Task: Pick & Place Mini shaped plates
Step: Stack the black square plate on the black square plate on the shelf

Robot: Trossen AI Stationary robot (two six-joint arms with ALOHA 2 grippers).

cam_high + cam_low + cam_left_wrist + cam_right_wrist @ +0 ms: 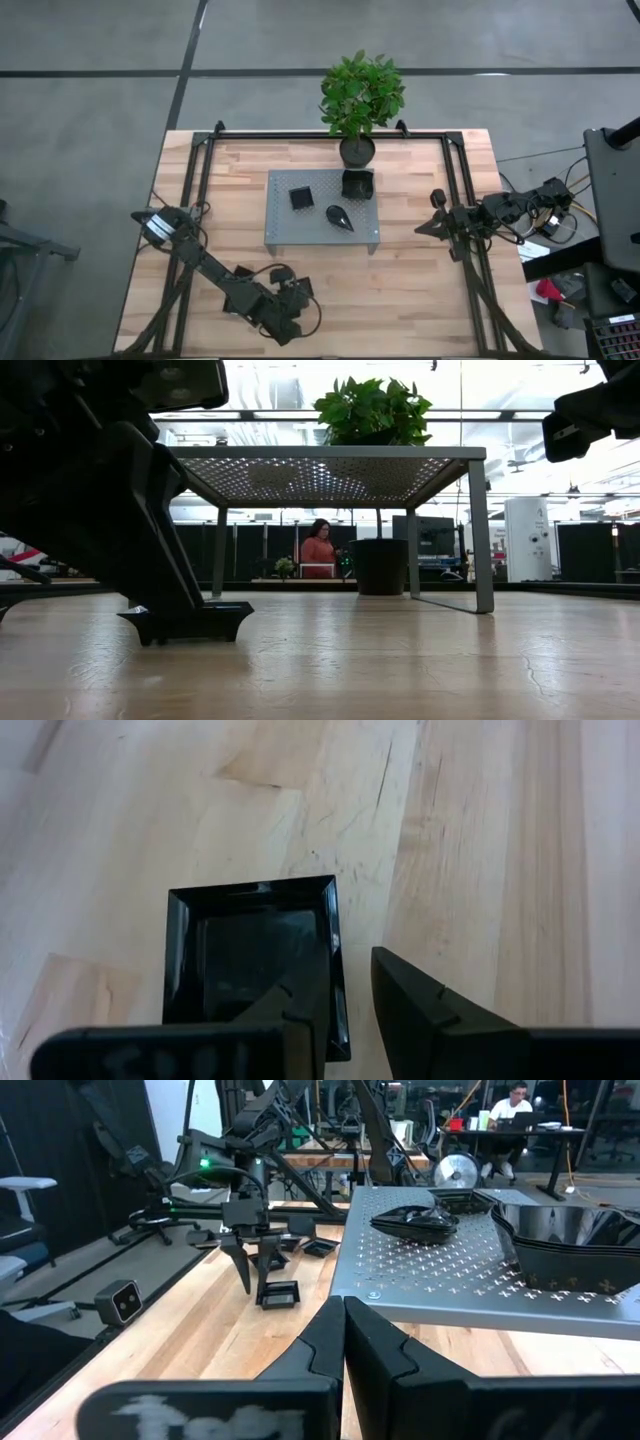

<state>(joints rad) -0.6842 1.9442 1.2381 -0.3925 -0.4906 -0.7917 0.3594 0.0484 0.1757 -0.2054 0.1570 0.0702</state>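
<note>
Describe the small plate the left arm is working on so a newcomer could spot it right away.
Start at the grey perforated platform mid-table, then go to the near-left table edge where the left gripper hangs low. Its fingers straddle one rim of a square black plate resting on the bare wood. Like some other mini plates, it sits off the platform.

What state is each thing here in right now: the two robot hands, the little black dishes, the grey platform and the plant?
Left gripper: low at the table's near edge, fingers astride one rim of a square plate.
Square plate: flat on the wood.
Right gripper: fingers shut, empty, waiting at the table's right side.
Grey platform: standing, carrying dishes.
Teardrop plate: upright on the platform.
Small square plate: lying on the platform.
Plate stack: nested at the platform's back edge.
Plant: upright in its pot.
</note>
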